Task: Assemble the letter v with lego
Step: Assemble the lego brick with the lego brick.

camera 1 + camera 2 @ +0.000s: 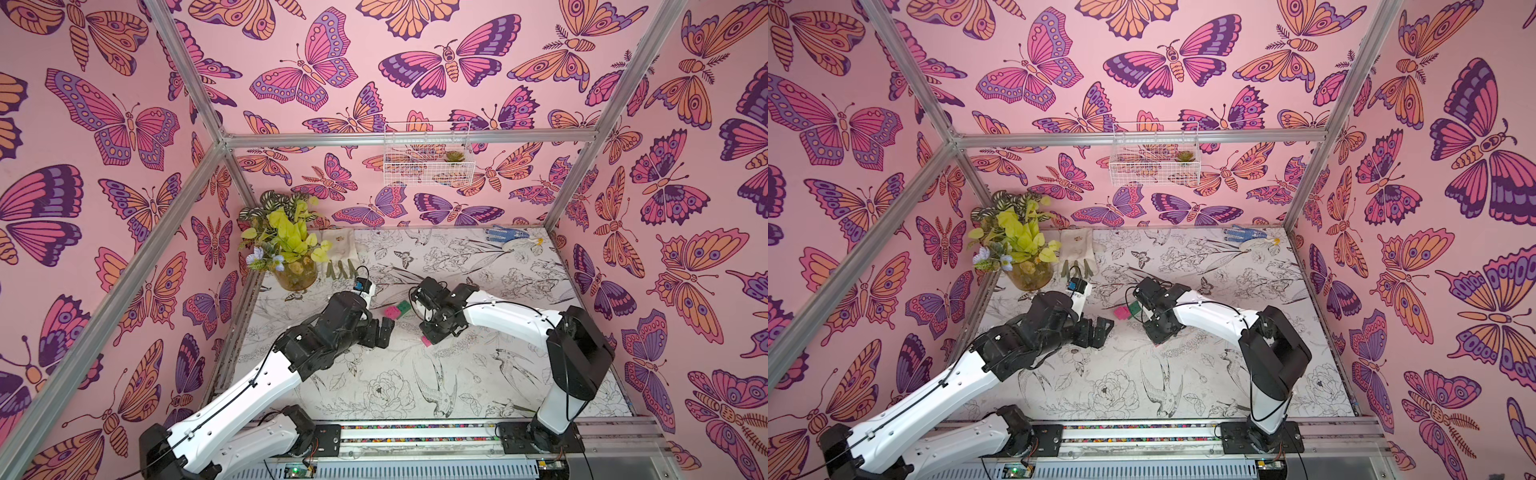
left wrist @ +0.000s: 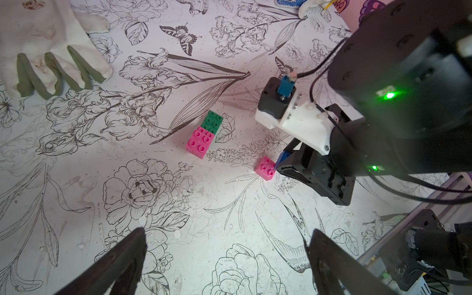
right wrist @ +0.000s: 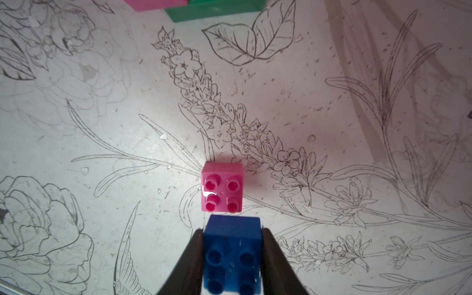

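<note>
The blue brick (image 3: 232, 255) fills the near edge of the right wrist view, clamped between the two dark fingers (image 3: 189, 263) of the right gripper (image 3: 232, 231), studs facing the camera. Just past the fingertips lies a loose pink brick (image 3: 221, 187) on the table (image 3: 102, 127); whether blue and pink touch cannot be told.

Only this view shows the grip. In the left wrist view the right gripper's body covers all but a blue corner (image 2: 283, 158) beside the loose pink brick (image 2: 265, 168). In a top view the wrist hides the blue brick entirely, and only a pink sliver (image 1: 426, 340) shows.

The left wrist view shows the second group whole. There, a green brick (image 2: 213, 122) carries a stacked pink brick (image 2: 200, 140) at one end, standing higher than the green. It lies well ahead of the left gripper (image 2: 228, 231), whose fingers stand wide apart and hold nothing. The right wrist view catches only its edges, farther out beyond the right fingertips.

The lego counted: one blue, one green, two pink.

Around: a soiled white glove (image 2: 51, 51), a vase of leaves (image 1: 291, 249), a wire basket (image 1: 428, 153) on the wall and a blue-patterned glove (image 1: 509, 235) at the far edge.
</note>
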Robot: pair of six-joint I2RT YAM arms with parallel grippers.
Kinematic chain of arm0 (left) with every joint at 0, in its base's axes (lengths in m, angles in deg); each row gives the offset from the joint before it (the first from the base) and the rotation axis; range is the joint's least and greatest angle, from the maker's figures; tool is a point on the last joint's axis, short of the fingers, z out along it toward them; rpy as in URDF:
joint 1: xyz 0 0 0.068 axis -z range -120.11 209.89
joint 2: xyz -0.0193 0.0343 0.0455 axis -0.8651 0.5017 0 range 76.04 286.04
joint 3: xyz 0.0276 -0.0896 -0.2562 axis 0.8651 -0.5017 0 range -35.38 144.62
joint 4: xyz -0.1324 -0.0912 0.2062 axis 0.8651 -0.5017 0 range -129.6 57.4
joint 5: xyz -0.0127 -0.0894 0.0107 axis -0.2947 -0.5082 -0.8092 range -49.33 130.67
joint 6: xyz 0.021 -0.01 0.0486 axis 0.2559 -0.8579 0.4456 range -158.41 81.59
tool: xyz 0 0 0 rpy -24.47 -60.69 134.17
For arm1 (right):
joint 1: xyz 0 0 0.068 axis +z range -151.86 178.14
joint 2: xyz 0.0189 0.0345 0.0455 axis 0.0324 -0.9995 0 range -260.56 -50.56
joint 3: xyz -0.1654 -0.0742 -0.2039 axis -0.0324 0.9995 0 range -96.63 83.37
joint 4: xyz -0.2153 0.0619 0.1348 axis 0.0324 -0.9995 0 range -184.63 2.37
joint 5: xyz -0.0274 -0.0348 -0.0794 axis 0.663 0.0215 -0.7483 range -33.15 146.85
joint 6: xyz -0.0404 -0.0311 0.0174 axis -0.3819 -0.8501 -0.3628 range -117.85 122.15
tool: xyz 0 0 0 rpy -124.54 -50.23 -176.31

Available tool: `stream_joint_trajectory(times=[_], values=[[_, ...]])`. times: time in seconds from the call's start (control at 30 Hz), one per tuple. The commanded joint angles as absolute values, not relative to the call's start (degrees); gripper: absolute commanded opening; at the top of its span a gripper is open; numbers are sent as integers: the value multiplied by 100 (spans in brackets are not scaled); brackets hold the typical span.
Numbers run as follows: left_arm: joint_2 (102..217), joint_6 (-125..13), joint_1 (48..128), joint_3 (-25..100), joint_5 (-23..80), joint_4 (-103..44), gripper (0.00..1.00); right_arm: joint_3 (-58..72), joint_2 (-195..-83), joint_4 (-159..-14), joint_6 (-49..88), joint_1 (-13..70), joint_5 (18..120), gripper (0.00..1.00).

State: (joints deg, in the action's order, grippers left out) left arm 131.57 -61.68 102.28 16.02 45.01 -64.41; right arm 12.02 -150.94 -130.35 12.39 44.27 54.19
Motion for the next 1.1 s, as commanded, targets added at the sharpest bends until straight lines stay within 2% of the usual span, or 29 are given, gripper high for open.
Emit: stream_joint_trajectory(times=[0.0, 1.07], values=[[13163, -6197, 10199, 1682, 4569, -6589, 100, 1294, -14990, -13111, 1137, 4424, 5485, 20], [13300, -6174, 10199, 1707, 4559, -6591, 100, 1898, -14919, -12133, 1757, 4432, 5584, 20]])
